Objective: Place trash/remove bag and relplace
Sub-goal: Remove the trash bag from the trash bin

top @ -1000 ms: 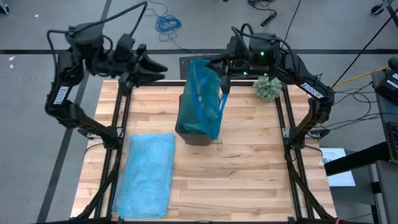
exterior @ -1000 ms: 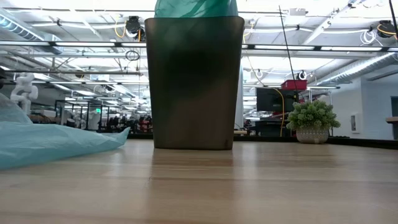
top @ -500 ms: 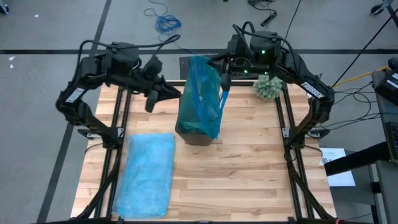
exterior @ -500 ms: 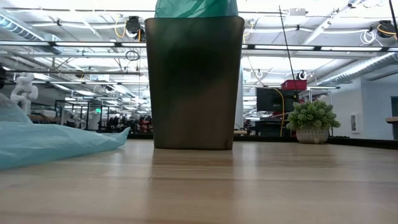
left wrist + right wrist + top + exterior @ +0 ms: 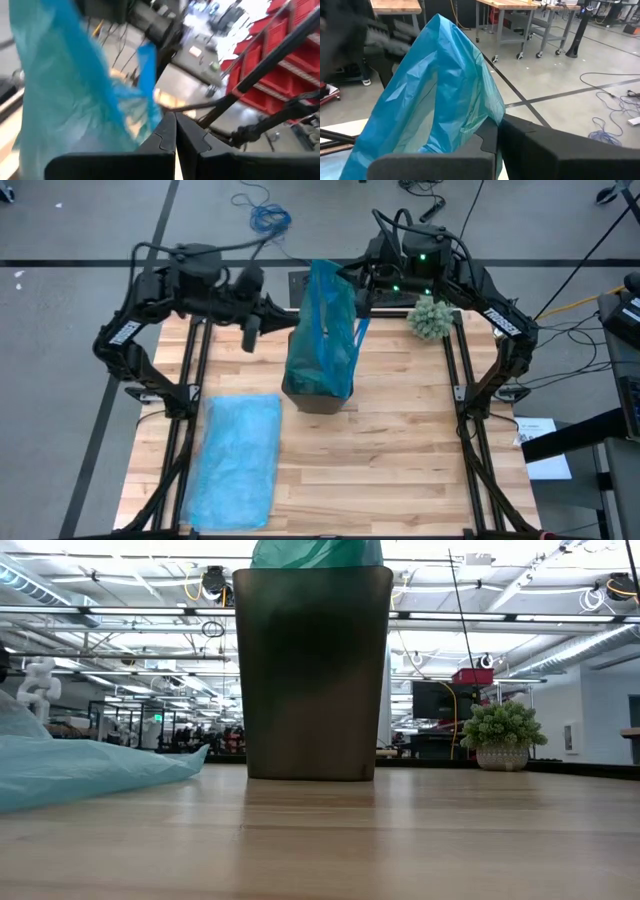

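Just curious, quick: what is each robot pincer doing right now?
Left pincer: closed beside the blue bag; a grip on it cannot be told.
Right pincer: closed, pinching the blue bag's edge.

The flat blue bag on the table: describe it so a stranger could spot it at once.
On the wooden table, look toward its near left corner, away from the dark bin. The spare blue bag lies flat and loose there, unlike the bag pulled up out of the bin.

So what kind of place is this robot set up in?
Most likely a robotics lab or workshop: wheeled workbenches on a concrete floor, exposed ceiling pipes, and loose cables lying beside the wooden table.
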Tool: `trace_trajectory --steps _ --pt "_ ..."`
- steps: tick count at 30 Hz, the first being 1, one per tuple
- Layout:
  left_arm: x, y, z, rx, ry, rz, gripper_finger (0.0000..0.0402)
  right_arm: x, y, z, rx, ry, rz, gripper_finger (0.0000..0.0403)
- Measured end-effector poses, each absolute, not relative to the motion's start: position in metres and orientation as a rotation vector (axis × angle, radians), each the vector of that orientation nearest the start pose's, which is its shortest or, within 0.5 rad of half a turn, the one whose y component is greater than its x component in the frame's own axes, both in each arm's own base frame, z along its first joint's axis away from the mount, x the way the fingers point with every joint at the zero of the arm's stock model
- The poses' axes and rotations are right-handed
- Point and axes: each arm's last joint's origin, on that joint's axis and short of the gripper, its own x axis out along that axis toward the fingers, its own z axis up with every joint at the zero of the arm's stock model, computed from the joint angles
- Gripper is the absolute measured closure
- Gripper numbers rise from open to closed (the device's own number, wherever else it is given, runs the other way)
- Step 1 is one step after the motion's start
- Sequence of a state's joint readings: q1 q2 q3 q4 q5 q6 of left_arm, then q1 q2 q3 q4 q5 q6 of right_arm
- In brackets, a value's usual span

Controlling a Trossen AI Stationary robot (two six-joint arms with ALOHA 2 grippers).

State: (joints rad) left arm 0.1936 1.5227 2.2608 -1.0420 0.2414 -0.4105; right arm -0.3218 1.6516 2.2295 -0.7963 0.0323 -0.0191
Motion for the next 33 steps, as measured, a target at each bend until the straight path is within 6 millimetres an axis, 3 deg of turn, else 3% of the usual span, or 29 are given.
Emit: trace_trajectory --steps 3,8,16,25,33 --pt "0.249 0.042 0.541 -0.484 0.335 0.029 0.0383 0.292 -0.098 0.530 -0.011 0.225 -0.346 0.0403" --pt "0.262 0.045 0.534 -0.535 0.353 0.041 0.0329 0.292 -0.098 0.530 -0.041 0.230 -0.342 0.0403" --pt "0.263 0.049 0.531 -0.516 0.351 0.182 0.0252 0.292 -0.098 0.530 -0.088 0.240 -0.336 0.0403" --pt "0.287 0.053 0.515 -0.525 0.421 0.196 0.0244 0.290 -0.106 0.529 -0.090 0.243 -0.356 0.0403" --pt "0.285 0.053 0.517 -0.544 0.407 0.187 0.0244 0.288 -0.109 0.529 -0.104 0.253 -0.363 0.0403"
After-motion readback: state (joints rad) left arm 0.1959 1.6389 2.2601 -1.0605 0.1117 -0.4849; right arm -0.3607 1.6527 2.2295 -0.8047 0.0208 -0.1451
